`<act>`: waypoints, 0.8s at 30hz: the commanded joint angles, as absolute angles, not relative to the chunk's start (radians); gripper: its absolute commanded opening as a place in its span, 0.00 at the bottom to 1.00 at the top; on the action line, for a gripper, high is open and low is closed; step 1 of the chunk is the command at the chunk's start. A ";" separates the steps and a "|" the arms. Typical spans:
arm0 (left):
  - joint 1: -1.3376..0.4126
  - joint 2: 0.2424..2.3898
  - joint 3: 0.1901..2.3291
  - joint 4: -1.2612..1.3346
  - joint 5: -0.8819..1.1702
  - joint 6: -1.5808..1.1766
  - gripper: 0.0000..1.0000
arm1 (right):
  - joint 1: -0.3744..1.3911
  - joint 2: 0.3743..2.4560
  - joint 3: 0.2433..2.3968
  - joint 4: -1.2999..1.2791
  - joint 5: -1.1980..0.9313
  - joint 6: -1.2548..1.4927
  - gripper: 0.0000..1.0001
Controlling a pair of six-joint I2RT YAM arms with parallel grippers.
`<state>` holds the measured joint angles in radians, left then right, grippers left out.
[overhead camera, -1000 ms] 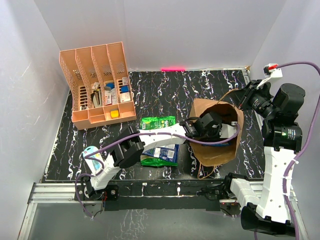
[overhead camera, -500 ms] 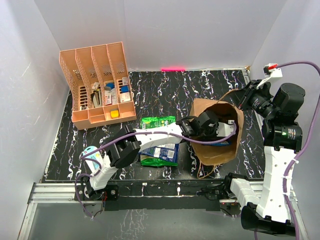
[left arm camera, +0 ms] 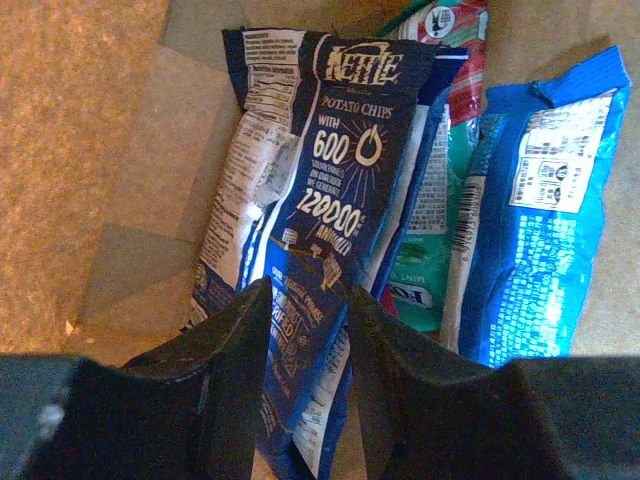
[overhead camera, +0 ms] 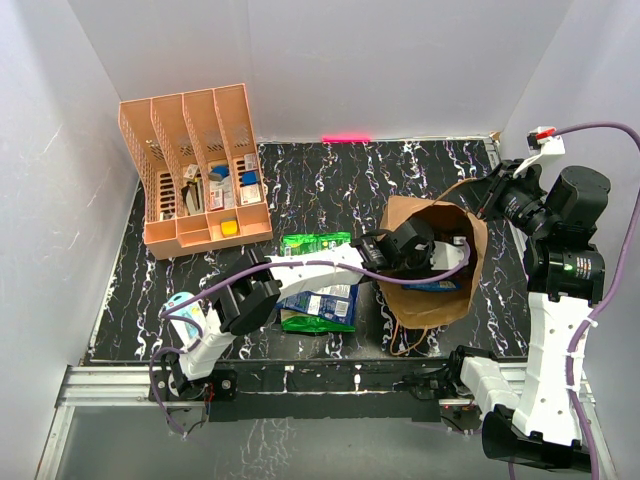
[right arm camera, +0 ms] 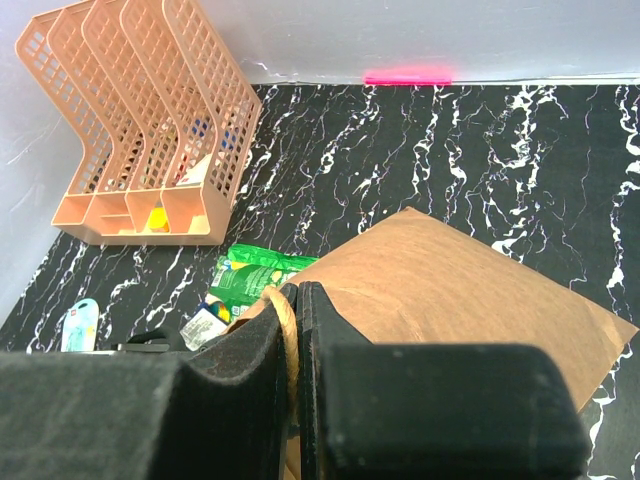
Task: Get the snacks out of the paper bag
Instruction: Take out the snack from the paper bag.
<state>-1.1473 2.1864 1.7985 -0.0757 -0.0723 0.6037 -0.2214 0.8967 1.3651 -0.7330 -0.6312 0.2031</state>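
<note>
- Two flat foil snack packets lie on the black white-veined marble table (overhead camera: 330,180) just left of the tall brown kraft paper bag (overhead camera: 405,215). One is a green packet (overhead camera: 315,243), and nearer me is a blue-and-white packet (overhead camera: 328,303) resting on top of another green one.
- The bag stands right of centre with its mouth open. My left arm reaches across from the left, and the left gripper (overhead camera: 425,250) is down inside the mouth.
- Through the left wrist camera I see the left gripper (left arm camera: 310,295) partly closed. Its black fingers (left arm camera: 240,350) sit on either side of a dark navy potato-chip packet (left arm camera: 330,150), still open over its lower end.
- Beside that packet on the bag floor are a bright blue packet (left arm camera: 530,220) to the right and a teal-green packet (left arm camera: 425,250) wedged between the two. A red packet end (left arm camera: 462,30) shows at the top.
- The right gripper (overhead camera: 492,195) is at the bag's far right rim. In its wrist view the right gripper (right arm camera: 298,300) is fully closed on the twisted paper loop handle (right arm camera: 287,330).
- A peach-orange plastic file organiser (overhead camera: 195,165) stands at the far left corner, with small items in its front trays.
- A light-blue and white oval gadget (overhead camera: 185,315) lies near the left arm's base.
</note>
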 commanded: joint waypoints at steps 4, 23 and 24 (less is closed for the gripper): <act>-1.143 2.111 1.764 -0.077 -0.057 0.615 0.36 | -0.216 0.885 1.402 -0.663 -0.629 0.192 0.08; -1.146 2.208 1.806 0.021 -0.183 0.681 0.26 | -0.217 0.883 1.411 -0.669 -0.628 0.191 0.08; -1.146 2.214 1.811 0.023 -0.183 0.688 0.26 | -0.217 0.882 1.411 -0.669 -0.626 0.192 0.08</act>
